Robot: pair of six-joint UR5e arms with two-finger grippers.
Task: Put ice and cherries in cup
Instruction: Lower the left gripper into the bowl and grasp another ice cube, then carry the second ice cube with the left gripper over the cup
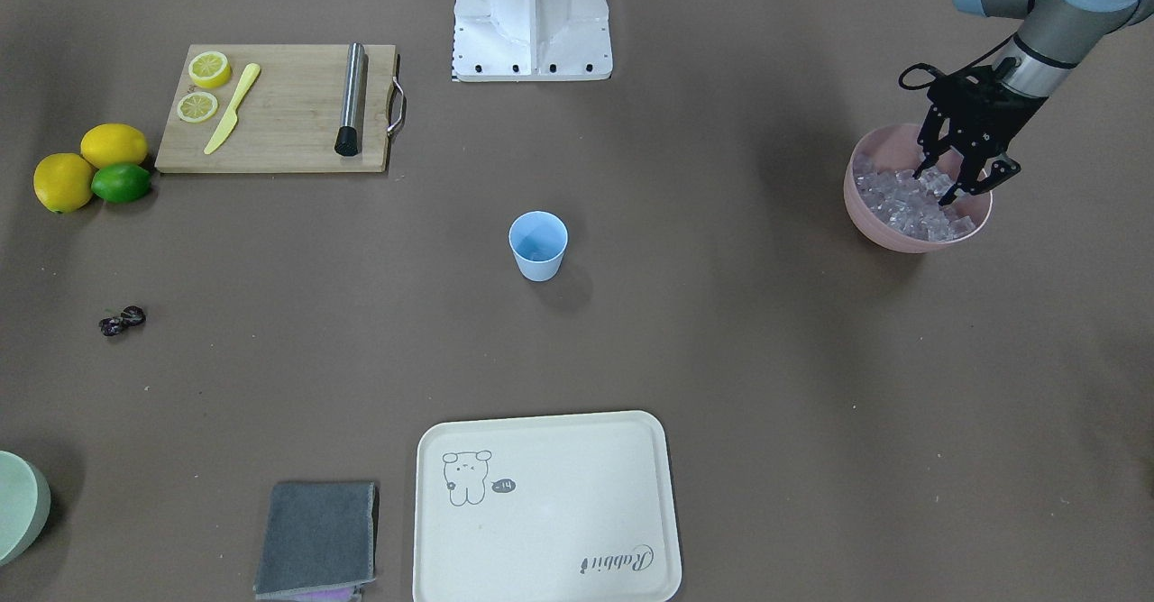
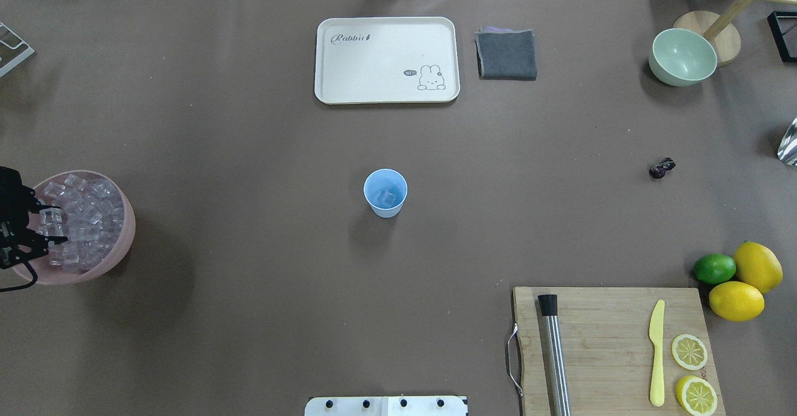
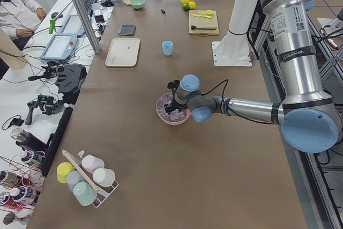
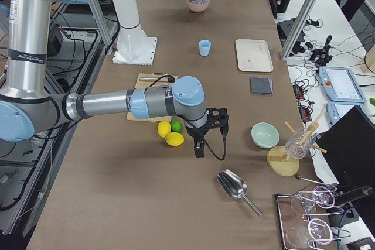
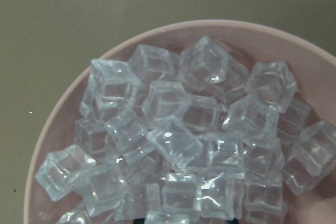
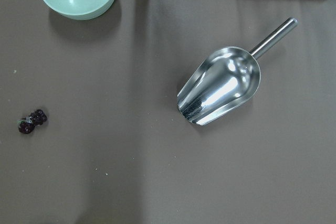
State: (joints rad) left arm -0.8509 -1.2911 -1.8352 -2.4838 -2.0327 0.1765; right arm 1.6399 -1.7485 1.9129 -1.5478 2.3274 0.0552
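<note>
The light-blue cup (image 2: 385,192) stands upright mid-table, with one ice cube (image 2: 387,198) showing inside it. It also shows in the front view (image 1: 538,243). Many ice cubes (image 5: 178,140) fill the pink bowl (image 1: 867,223). My left gripper (image 1: 960,178) is closed on an ice cube, with its fingertips down among the ice (image 2: 81,217). The cherries (image 2: 662,167) lie on the table far from the cup, and show in the right wrist view (image 6: 32,121). My right gripper (image 4: 202,139) hovers above the table near the lemons. It shows only in the right side view, and it is open.
A cream tray (image 2: 386,60) and a grey cloth (image 2: 507,55) lie beyond the cup. A cutting board (image 2: 613,347) holds lemon slices, a yellow knife and a metal rod. Lemons and a lime (image 2: 735,279) sit beside it. There is also a green bowl (image 2: 682,56) and a metal scoop (image 6: 220,93).
</note>
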